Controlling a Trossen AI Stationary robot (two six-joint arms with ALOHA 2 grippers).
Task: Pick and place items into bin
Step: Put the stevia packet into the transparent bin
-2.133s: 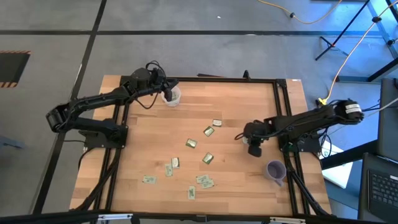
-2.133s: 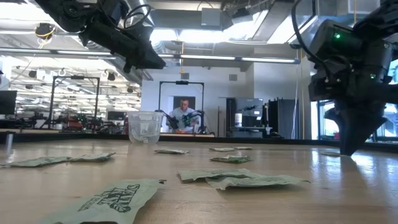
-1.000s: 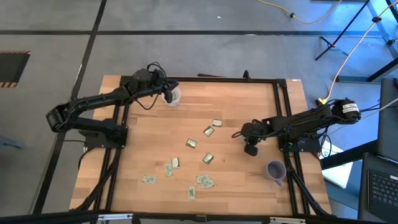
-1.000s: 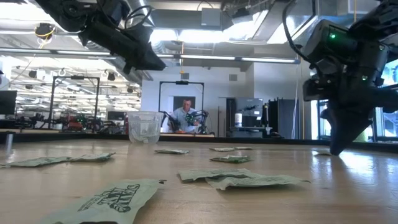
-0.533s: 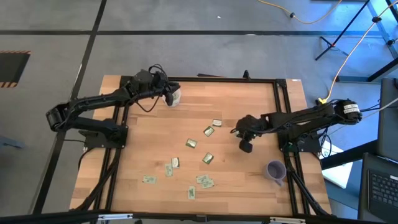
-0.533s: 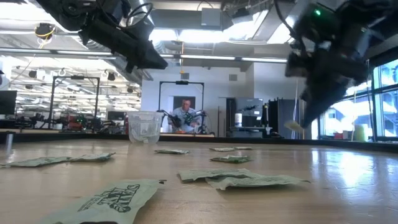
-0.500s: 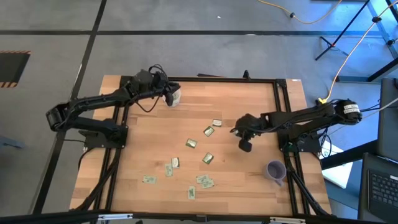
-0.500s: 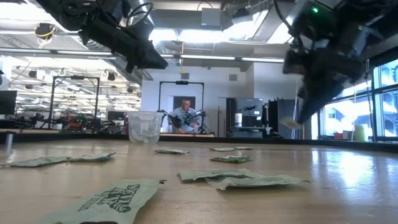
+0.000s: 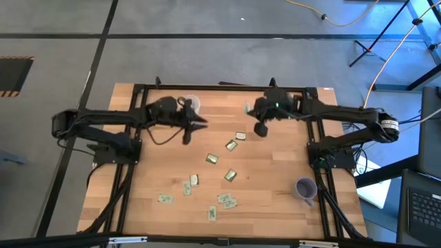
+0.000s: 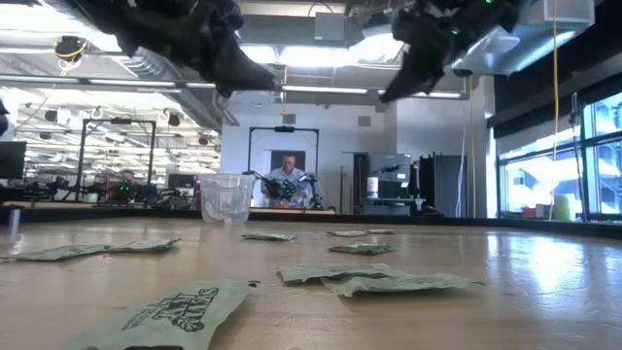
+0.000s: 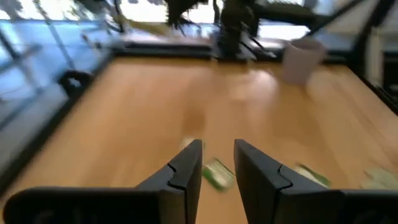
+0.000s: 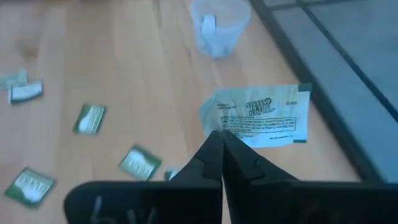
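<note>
The bin, a clear cup [image 9: 191,103], stands upright near the far edge and also shows in the right wrist view [image 12: 219,25] and the low view [image 10: 225,197]. Several green-and-white packets [image 9: 213,158] lie flat across the middle and near part of the table. My right gripper [image 9: 249,109] hangs high to the right of the cup, shut on one white packet [image 12: 258,118]. My left gripper [image 9: 202,124] is in the air just nearer than the cup, pointing toward the table's right; its fingers [image 11: 217,168] are open with nothing between them. My right gripper pinches one corner of the packet [image 12: 219,132] between its two fingertips. The fingers slant down and point toward the table's left, at the cup. The packet is lifted clear of the table and sticks out beyond the fingertips, its printed face toward the wrist camera.
A purple cup [image 9: 305,188] stands at the table's near right corner. Black frame rails [image 9: 220,87] run along the far edge and both sides. A person sits in the room beyond the table [image 10: 285,180].
My right gripper has risen from the table's right side and swung toward the far edge and left, toward the cup, carrying the packet clear of the table. My left gripper has swung from over the cup toward the table's middle.
</note>
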